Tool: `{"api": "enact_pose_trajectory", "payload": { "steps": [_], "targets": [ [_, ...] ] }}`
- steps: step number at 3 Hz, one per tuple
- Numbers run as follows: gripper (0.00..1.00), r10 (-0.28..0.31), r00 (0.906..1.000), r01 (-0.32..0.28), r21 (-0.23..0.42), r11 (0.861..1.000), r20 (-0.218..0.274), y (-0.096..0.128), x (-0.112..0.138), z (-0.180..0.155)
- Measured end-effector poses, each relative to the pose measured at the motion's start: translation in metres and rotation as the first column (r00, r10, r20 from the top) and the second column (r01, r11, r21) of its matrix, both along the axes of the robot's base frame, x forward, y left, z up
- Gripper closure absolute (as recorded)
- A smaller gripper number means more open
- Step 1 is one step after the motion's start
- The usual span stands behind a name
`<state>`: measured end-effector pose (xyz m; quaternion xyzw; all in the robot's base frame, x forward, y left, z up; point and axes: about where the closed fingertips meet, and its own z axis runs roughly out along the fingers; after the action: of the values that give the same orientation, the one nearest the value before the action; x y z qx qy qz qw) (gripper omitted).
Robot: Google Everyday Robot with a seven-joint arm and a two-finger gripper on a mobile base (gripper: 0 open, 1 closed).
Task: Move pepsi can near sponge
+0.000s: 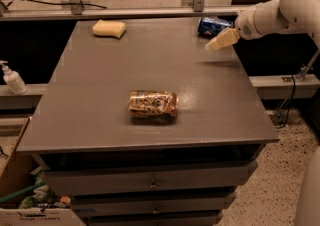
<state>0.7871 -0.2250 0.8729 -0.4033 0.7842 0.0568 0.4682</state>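
The pepsi can [212,25] is dark blue and lies on its side at the far right corner of the grey table [100,95]. The pale yellow sponge [109,28] lies at the far left of the table. My gripper [216,45] comes in from the right on a white arm and hovers just in front of the can, slightly to its right, above the table. It holds nothing that I can see.
A tan-gold patterned can [153,104] lies on its side in the middle front of the table. A white pump bottle [12,79] stands on a ledge to the left. Drawers sit under the table and a cardboard box [20,190] is at the lower left.
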Motion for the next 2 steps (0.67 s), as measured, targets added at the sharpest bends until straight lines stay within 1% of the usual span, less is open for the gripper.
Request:
{"api": "enact_pose_trajectory", "payload": {
  "steps": [1, 2],
  "targets": [
    [0.00, -0.022, 0.9990, 0.022, -0.006, 1.000, 0.038, -0.007, 0.015, -0.001],
    [0.00, -0.046, 0.9977, 0.046, -0.011, 0.999, 0.050, -0.016, 0.030, -0.009]
  ]
}}
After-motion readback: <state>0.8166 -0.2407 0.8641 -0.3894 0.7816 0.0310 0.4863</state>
